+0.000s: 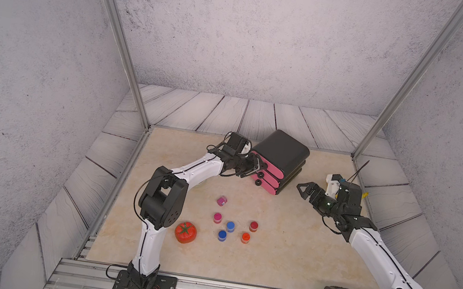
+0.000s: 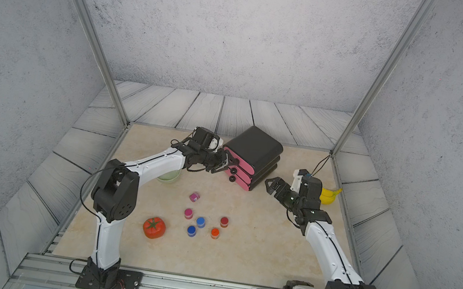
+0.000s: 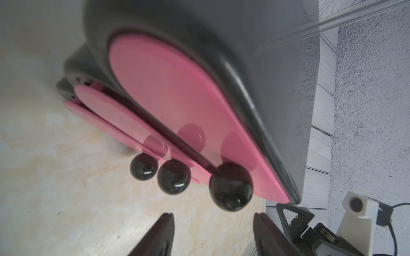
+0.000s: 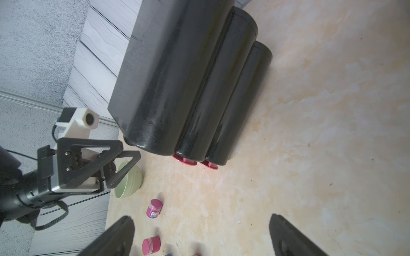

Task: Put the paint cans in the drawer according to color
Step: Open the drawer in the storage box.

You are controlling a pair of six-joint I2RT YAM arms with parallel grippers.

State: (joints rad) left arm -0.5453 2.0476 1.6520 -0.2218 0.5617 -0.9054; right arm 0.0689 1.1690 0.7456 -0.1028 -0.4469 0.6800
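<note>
The left gripper (image 3: 213,214), jaws half apart and empty, faces the round knob (image 3: 230,188) of the top drawer (image 3: 177,99), far centre. The knob looks like a smooth, slippery ball, best pinched squarely. The light paint cans (image 1: 230,226) stand near-centre. The right gripper (image 1: 302,190) hovers wide open.

The drawer (image 1: 282,149) is black and pink; paint cans (image 1: 230,226) pink, blue, red.

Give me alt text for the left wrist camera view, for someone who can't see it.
Close up, the left gripper holds its fingers apart just short of the nearest black knob on the drawer, a black cabinet with three stacked pink fronts, on a beige table.
</note>
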